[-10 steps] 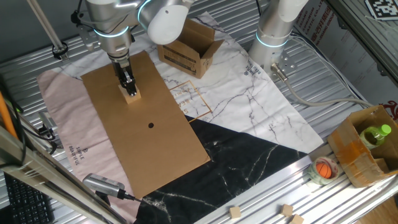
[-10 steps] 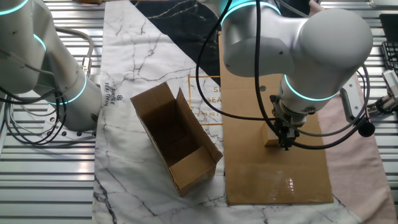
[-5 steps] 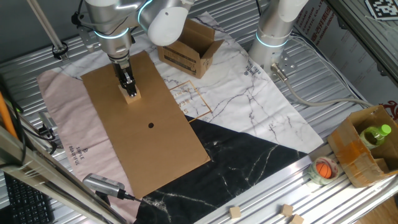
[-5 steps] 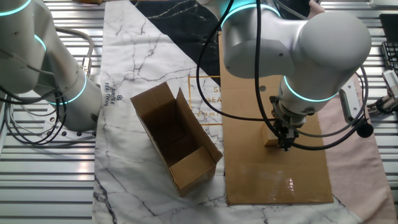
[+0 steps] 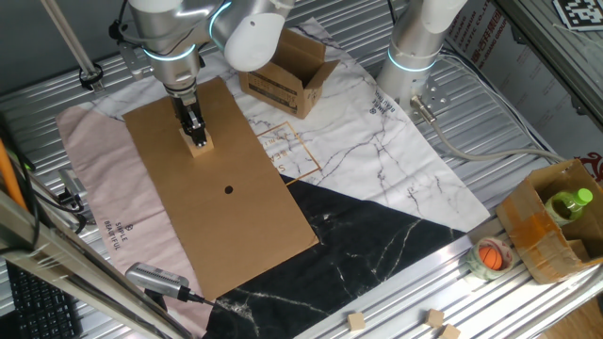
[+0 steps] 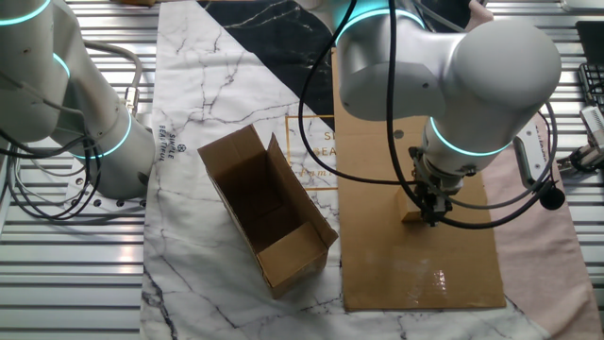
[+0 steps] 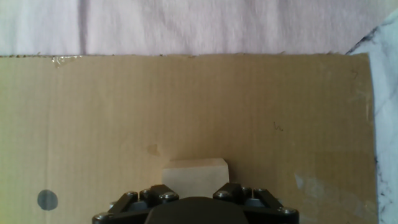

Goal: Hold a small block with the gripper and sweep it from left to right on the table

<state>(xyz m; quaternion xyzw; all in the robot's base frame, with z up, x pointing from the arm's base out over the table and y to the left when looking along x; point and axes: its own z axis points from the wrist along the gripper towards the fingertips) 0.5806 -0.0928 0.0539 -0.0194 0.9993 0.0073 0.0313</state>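
Note:
The small block [image 5: 199, 145], a light tan wooden cube, rests on the flat brown cardboard sheet [image 5: 245, 226] near its far end. My slim black gripper [image 5: 194, 130] stands upright over it with both fingers closed on its sides. In the other fixed view the gripper [image 6: 433, 212] hides most of the block [image 6: 412, 216]. In the hand view the block [image 7: 194, 177] sits between the fingers [image 7: 152, 194], its bottom on the cardboard [image 7: 249, 112]. The ribbed-metal table [image 5: 490, 113] carries the cloths under the sheet.
An open brown cardboard box [image 5: 287, 75] lies on the marble cloth behind the sheet. A second white arm column [image 5: 419, 47] stands at the back. A box with a green bottle [image 5: 556, 212], a tape roll [image 5: 490, 256] and tiny pale cubes [image 5: 433, 318] sit at the right front.

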